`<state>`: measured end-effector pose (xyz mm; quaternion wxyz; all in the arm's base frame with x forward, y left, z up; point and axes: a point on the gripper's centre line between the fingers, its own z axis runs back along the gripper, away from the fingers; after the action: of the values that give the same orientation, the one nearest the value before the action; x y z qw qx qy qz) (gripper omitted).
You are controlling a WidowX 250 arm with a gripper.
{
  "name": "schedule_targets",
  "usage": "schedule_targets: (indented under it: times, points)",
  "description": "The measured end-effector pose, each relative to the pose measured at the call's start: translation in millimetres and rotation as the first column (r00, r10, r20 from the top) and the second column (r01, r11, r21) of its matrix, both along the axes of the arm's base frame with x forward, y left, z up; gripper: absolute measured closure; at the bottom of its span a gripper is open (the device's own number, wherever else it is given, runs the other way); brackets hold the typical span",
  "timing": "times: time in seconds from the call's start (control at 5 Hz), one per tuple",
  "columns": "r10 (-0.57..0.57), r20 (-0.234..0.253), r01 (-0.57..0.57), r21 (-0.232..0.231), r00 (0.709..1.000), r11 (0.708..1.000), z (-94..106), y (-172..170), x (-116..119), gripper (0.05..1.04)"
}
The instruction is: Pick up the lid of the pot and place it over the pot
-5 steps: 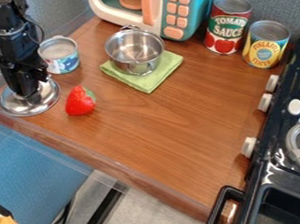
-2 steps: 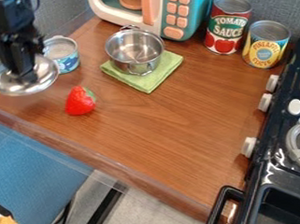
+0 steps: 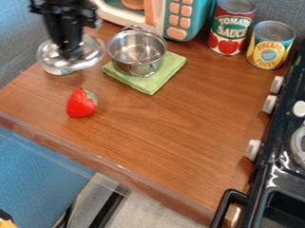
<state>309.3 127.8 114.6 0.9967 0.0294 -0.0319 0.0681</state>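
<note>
we have the brown counter as our work surface, with the black stove along its right side and the toy microwave at the back. the black gripper hangs at the upper left, clenched on the lid by the middle of its top. behind the cloth stand the tomato can and the yellow can.

the green cloth bears the pot, upright and uncovered, its mouth facing up. by our reckoning the picking up is done and the carry is partway along; what is left is to bring the lid across, centre it over the rim, lower it and let go.

the lid is held up just left of the pot as we look, not over it. its top faces up toward the gripper and its underside faces down, roughly level; we cannot be sure of a slight tilt. being round, it has no real long axis, so we judge that centring matters more than turning. below it peeks the small can, and nearer us sits the strawberry.
</note>
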Motion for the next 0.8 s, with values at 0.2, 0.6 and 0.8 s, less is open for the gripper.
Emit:
schedule_targets:
  times: [0.2,0.6,0.8]
  points:
    - [-0.030,0.020,0.030,0.000,0.999,1.000,0.9,-24,30,0.799]
    - [-0.043,0.019,0.043,-0.008,0.999,0.999,-15.3,-45,75,0.799]
    - [-0.046,0.020,0.046,-0.002,0.999,0.999,-19.7,-55,94,0.799]
